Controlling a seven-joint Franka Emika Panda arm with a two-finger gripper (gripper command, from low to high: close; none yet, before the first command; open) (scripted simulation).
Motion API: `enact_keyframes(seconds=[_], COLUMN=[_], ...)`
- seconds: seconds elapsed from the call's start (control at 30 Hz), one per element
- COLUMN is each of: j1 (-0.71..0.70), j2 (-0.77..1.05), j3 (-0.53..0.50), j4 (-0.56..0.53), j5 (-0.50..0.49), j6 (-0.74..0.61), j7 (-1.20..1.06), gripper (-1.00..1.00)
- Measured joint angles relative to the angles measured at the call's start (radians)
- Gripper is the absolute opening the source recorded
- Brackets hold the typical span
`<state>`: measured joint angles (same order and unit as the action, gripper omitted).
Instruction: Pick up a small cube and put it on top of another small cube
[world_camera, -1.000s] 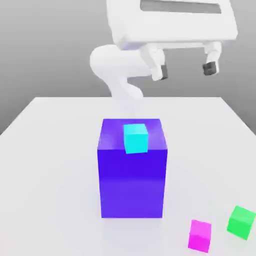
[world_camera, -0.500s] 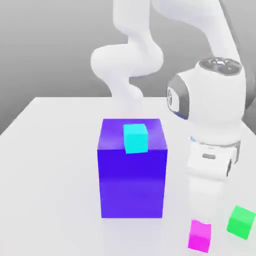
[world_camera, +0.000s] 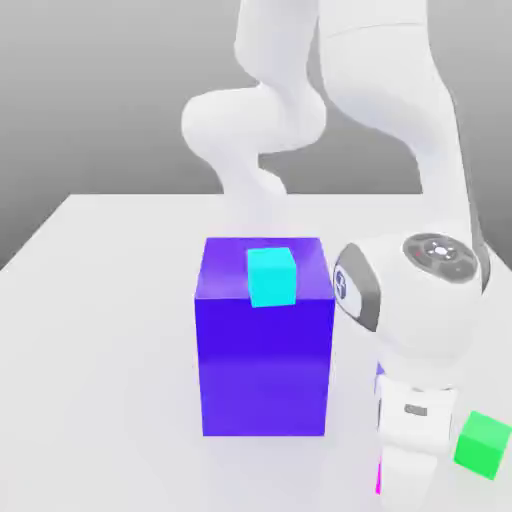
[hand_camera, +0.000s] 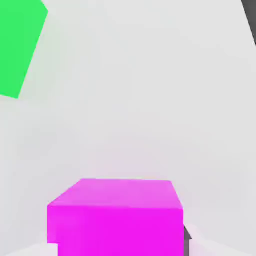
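Magenta cube (hand_camera: 116, 217) on table (hand_camera: 150, 100) under pincer; pincer state unclear; green cube (hand_camera: 17, 45) near.

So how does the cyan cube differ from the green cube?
The cyan cube sits on top of the big blue block; the green cube rests on the table. The cyan cube stands clear of the arm; the green cube is beside it. Both look similar in size.

white table (world_camera: 100, 300), blue block (world_camera: 265, 370), green cube (world_camera: 484, 444), magenta cube (hand_camera: 117, 217)
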<state>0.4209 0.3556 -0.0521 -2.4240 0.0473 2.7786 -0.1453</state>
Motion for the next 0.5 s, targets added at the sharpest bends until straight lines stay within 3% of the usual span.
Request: enact_keyframes(seconds=[0.23, 0.37, 0.4, 0.5], j1=[0.089, 0.111, 0.114, 0.114], j2=[-0.153, -0.055, -0.026, -0.026], j3=[0.108, 0.119, 0.116, 0.116], j4=[0.034, 0.049, 0.051, 0.051], j5=[-0.063, -0.090, -0.095, -0.095], j6=[-0.188, -0.105, -0.079, -0.079], j7=[-0.142, -0.156, -0.153, -0.153], gripper=[-1.00, -1.00, 1.00, 1.00])
